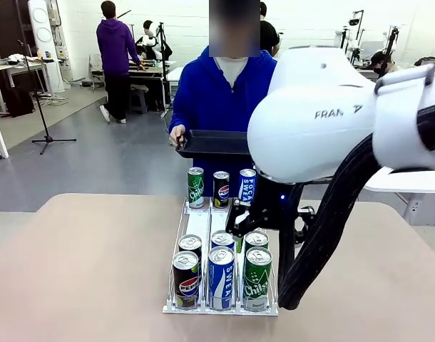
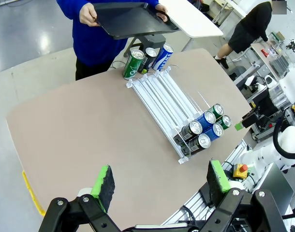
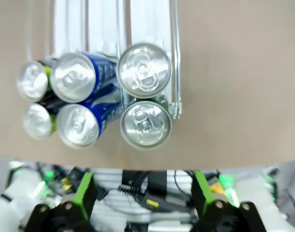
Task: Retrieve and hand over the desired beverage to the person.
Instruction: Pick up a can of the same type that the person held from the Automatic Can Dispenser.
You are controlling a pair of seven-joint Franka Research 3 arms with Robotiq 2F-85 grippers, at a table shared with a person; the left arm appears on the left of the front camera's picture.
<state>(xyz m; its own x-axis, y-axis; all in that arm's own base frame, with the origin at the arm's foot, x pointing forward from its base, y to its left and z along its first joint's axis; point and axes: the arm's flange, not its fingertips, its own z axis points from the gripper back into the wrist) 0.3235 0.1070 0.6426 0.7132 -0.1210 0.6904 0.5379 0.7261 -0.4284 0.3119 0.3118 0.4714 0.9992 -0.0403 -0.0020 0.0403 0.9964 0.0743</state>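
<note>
1. The person point(image 1: 217, 92) in the blue hoodie stands at top centre of the front view, holding a black tray point(image 1: 214, 142) in both hands beyond the table's far edge.
2. Just below the tray, three far cans point(image 1: 221, 187) stand at the far end of a clear rack point(image 1: 197, 222). Six near cans point(image 1: 221, 274) crowd its near end at lower centre.
3. The right gripper point(image 3: 142, 191) hangs over the near cans, jaws spread wide, gripping and touching nothing.
4. The left gripper point(image 2: 160, 182), at the bottom of its wrist view, is spread wide and empty above the bare table point(image 2: 80, 125), well apart from the rack.
</note>
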